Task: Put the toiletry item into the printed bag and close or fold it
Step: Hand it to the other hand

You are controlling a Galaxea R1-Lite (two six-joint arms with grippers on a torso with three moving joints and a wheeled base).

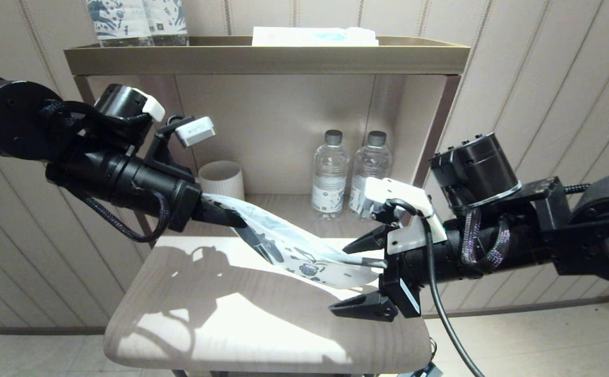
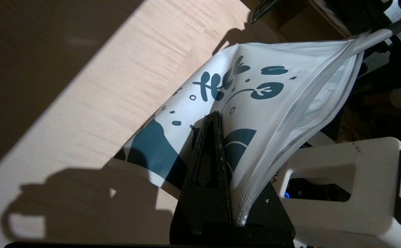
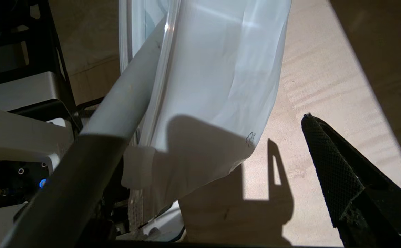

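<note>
The left end effector (image 1: 231,219) pinches one end of the printed bag (image 1: 294,248), held above the desk (image 1: 262,324). At its 4 o'clock, the right end effector (image 1: 359,277) gapes wide, toothbrush (image 1: 370,261) handle protruding from the bag's mouth

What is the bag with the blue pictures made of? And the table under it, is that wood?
The printed bag looks like thin, soft plastic: it sags and creases, light glows through it, and a clear zip strip runs along its mouth. The table looks like pale wood or a wood-look laminate, with fine grain lines and a smooth matte top; which one, I cannot tell.
</note>
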